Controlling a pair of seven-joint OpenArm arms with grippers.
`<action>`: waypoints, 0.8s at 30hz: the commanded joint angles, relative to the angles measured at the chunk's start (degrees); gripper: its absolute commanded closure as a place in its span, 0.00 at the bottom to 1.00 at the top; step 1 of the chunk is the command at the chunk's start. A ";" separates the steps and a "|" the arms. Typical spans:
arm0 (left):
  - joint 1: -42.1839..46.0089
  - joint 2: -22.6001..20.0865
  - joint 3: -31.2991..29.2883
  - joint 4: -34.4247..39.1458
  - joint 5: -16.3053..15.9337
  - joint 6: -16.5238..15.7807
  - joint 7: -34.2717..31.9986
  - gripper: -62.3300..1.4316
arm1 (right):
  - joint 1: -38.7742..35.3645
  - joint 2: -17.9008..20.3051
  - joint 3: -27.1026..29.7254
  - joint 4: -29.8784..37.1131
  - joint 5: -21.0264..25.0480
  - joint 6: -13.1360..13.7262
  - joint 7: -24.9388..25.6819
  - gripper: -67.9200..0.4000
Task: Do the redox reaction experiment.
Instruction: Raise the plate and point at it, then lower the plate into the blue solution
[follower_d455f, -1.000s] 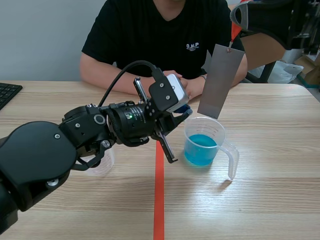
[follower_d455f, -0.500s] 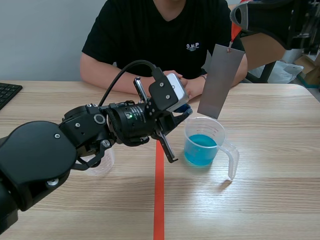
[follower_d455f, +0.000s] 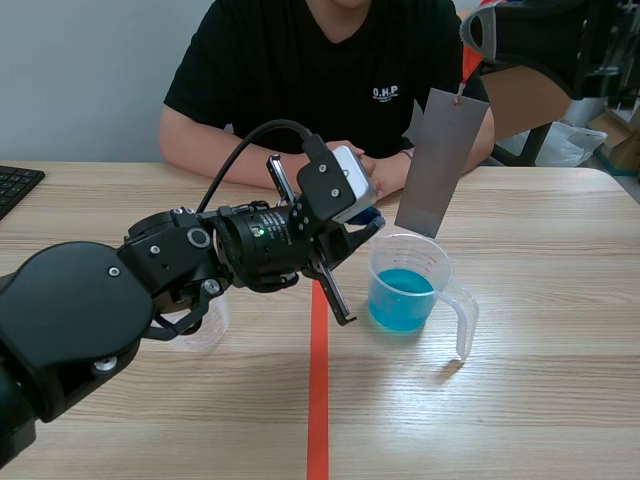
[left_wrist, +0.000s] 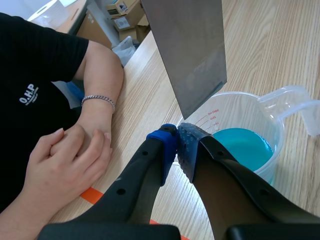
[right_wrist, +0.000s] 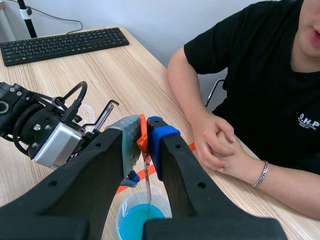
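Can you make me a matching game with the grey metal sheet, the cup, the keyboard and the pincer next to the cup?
1 metal sheet
2 measuring cup
3 keyboard
4 left pincer

A shut, empty, beside the cup
B black, with many keys
C hangs from the right pincer
D holds blue liquid

Pairs: 1-C, 2-D, 3-B, 4-A

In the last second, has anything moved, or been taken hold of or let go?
Nothing visibly changed. The right gripper still holds the grey plate hanging above the beaker of blue liquid, and the left gripper stays shut beside the beaker.
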 joint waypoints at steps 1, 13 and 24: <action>-0.92 -0.20 0.04 1.18 -1.16 0.52 -1.01 0.91 | 0.68 0.90 0.48 0.92 0.63 0.39 0.90 0.97; 8.74 -14.34 -7.15 18.29 -9.79 0.46 0.31 0.91 | 0.68 0.90 0.48 0.92 0.63 0.39 0.87 0.97; 37.86 -33.70 -25.94 35.87 -23.50 6.97 0.61 0.91 | 0.68 0.90 0.48 0.90 0.61 0.39 0.85 0.97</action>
